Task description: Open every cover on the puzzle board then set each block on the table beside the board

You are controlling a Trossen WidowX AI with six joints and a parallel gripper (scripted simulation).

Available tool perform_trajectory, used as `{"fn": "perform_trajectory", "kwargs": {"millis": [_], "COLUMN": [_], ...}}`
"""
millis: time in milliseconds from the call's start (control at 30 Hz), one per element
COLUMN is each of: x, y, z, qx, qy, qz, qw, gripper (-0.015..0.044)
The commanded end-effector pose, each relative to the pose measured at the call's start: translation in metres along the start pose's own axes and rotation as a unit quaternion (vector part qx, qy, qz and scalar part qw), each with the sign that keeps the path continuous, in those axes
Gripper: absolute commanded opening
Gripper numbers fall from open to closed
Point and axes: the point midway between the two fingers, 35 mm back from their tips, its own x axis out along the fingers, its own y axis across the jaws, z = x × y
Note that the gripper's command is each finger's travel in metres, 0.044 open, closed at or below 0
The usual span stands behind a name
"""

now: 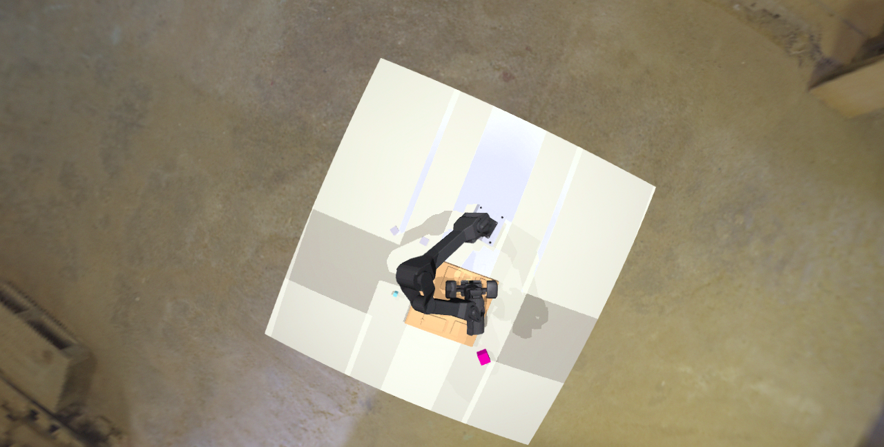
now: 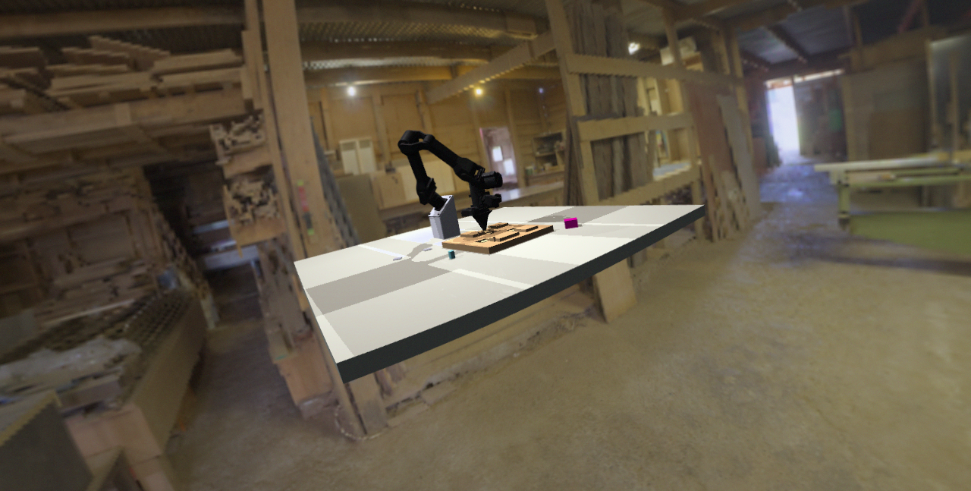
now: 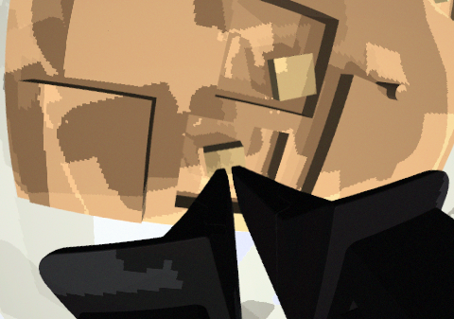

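Partway through: two blocks out, at least one still in its well.

A magenta block and a small teal block rest on the table clear of the puzzle board. A tan block sits in an uncovered well, and the other covers cannot be judged. The gripper hovers low over the board, fingers nearly together and holding nothing. The table offers wide room on every side, its edges well away.

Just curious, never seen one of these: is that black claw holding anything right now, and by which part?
Nothing is held. The claw is almost shut, only a thin gap between its tips, poised above the wooden puzzle board.
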Motion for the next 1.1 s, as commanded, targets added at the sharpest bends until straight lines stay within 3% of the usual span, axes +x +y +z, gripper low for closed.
{"fn": "perform_trajectory", "kwargs": {"millis": [0,100,367,1067], "x": [-0.006,-0.021,-0.056,-0.021], "y": [0.000,0.000,0.000,-0.001], "z": [0.000,0.002,0.002,0.001], "qx": [0.000,0.001,0.003,-0.015], "qy": [0.001,0.000,0.000,0.000], "qz": [0.001,0.002,0.003,0.002], "qw": [1.000,1.000,1.000,1.000], "gripper": [0.0079,0.0144,0.0144,0.0144]}}
